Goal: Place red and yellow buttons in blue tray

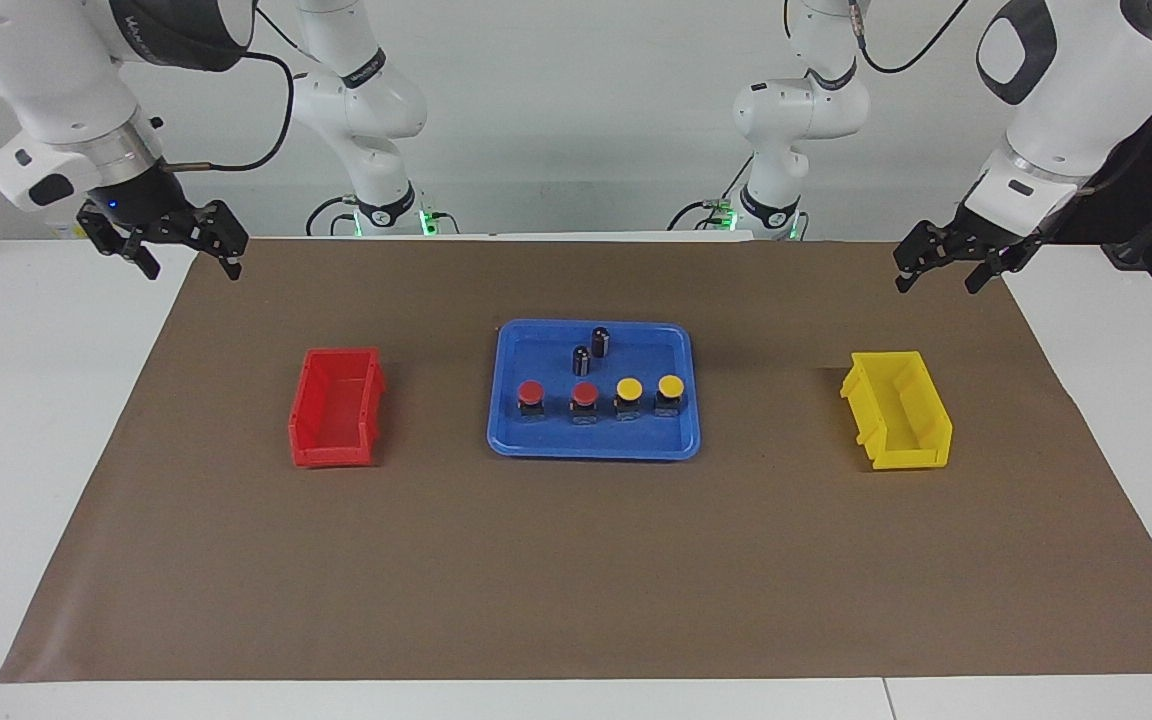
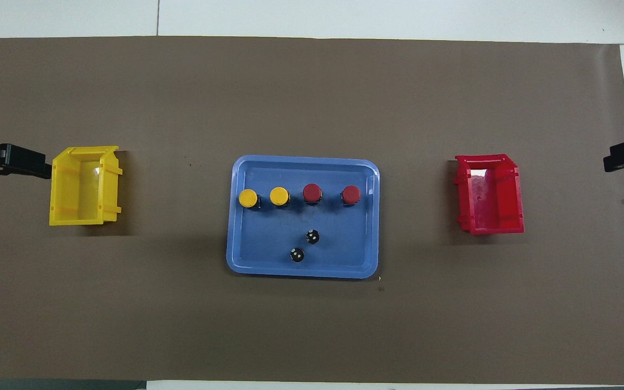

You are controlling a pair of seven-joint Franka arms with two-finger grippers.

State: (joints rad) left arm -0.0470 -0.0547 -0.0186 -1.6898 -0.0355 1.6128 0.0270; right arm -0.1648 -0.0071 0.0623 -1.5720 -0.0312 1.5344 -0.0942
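**All four buttons in the tray, both arms parked wide**

Facing view: The blue tray (image 1: pixel 506 440) sits mid-table on the brown mat (image 1: pixel 576 560). In it the red and yellow buttons (image 1: pixel 596 398) stand upright in one row, two red toward the right arm's end, two yellow toward the left arm's. Two dark cylinders (image 1: pixel 591 350) stand in the tray too, nearer the robots than the row. Red bin (image 1: pixel 336 408) and yellow bin (image 1: pixel 898 410) flank the tray, well apart from it, both looking empty. Right gripper (image 1: pixel 186 250) hangs over the mat's corner, fingers spread, holding nothing. Left gripper (image 1: pixel 946 268) hangs over the other corner near the robots, fingers also spread and empty.

Overhead view: Same row, caps not touching one another; only the grippers' tips show at the edges.

Judgement: placing looks finished. Best practice now is to wait clear of the tray and leave the upright buttons unbumped.
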